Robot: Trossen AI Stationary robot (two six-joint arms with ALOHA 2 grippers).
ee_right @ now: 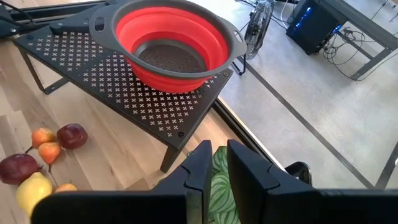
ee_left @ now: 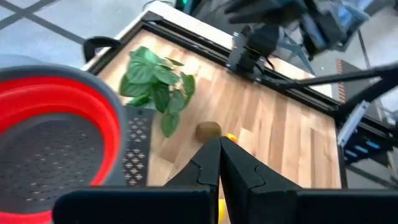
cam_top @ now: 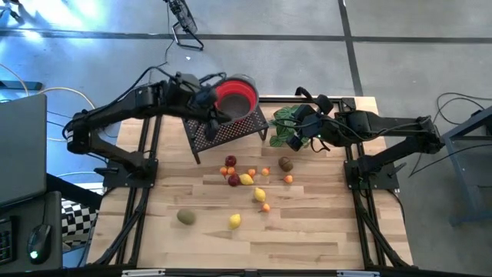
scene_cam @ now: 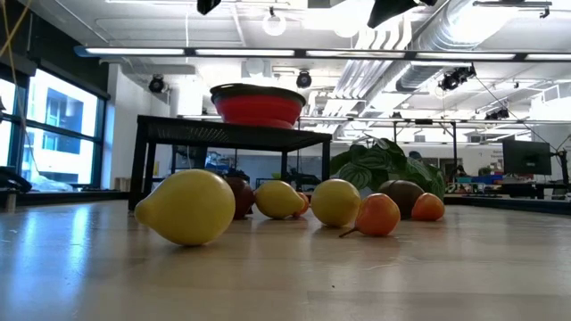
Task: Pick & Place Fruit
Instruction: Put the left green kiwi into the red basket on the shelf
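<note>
While both arms hang up near the back of the light wooden slat table (cam_top: 307,238), none of the fruit is in the red collapsible silicone colander (cam_top: 235,94) with the dark rim yet. That colander sits on top of a black perforated metal rack (cam_top: 231,128), and I'll use the rack as the reference point. The left gripper (cam_top: 217,115) is right over the rack, just beside the colander, with its two dark fingers (ee_left: 211,163) pressed flat together and nothing between them. The right gripper (cam_top: 294,135) is off to the rack's right side, sitting over the green leafy plant (cam_top: 283,119); its fingers (ee_right: 200,163) have a thin gap with only the leaves showing through, so it looks empty too. The fruit is all loose on the table in front of the rack: a dark red piece (cam_top: 231,161) and a few tiny orange balls (cam_top: 229,170) closest to it, a small yellow lemon (cam_top: 246,179) touching another dark red one, a brownish-green kiwi-like oval (cam_top: 285,164) toward the plant side with an orange ball (cam_top: 288,178) near it. Further out from the rack are two more lemons (cam_top: 234,221) and a second kiwi oval (cam_top: 186,218) well apart from the cluster.
</note>
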